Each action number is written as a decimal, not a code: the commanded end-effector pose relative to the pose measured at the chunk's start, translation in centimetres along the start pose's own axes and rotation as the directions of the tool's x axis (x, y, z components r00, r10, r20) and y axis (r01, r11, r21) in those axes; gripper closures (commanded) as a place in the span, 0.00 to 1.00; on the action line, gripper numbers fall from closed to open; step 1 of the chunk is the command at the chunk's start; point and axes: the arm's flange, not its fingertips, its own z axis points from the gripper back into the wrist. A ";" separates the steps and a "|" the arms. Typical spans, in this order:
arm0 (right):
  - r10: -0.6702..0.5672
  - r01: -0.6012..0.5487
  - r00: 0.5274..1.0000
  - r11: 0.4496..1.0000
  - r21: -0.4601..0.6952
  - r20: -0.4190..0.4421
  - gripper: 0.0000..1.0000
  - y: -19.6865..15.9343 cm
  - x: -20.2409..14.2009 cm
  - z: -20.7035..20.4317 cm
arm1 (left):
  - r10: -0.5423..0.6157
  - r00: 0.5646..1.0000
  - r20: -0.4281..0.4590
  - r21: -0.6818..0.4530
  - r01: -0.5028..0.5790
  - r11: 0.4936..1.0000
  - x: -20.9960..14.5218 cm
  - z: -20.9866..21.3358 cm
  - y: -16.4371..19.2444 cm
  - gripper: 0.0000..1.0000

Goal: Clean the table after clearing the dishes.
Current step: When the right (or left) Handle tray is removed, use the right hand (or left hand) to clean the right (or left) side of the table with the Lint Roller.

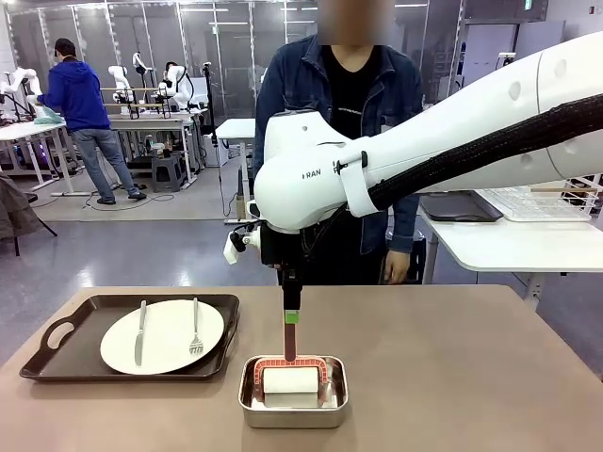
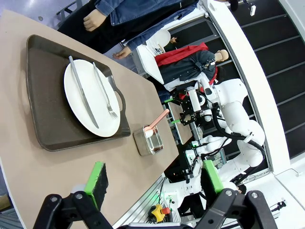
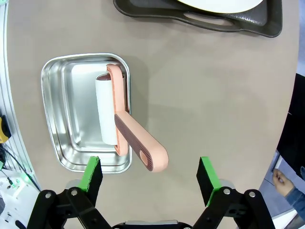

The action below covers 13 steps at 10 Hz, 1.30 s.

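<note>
Standing wide apart, the right jaws point straight down at the lint roller (image 3: 106, 112). Their green pads (image 3: 93, 174) sit either side of the tip of its pink handle (image 3: 138, 143) without touching it. The roller lies in a small steel pan (image 1: 293, 416) at 6 o'clock on the beige worktop (image 1: 452, 367). At 9 o'clock from the pan, a dark tray (image 1: 89, 365) carries a white plate (image 1: 165, 347) with a knife (image 1: 140, 331) and a fork (image 1: 195, 330). The left jaws are spread just as wide, high off the worktop, with nothing between them. The right arm (image 1: 452, 132) reaches in from 3 o'clock to the middle, its wrist turned downward. A person (image 1: 349, 85) stands at 12 o'clock on grey floor, with a white side table (image 1: 509, 245) at 2 o'clock.
</note>
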 end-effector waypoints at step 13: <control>-0.940 0.191 0.117 0.338 0.922 0.320 0.00 -2.7 -42.0 -2.2 | -0.001 1.000 0.005 -0.001 0.001 1.000 -0.1 0.2 -0.1 0.00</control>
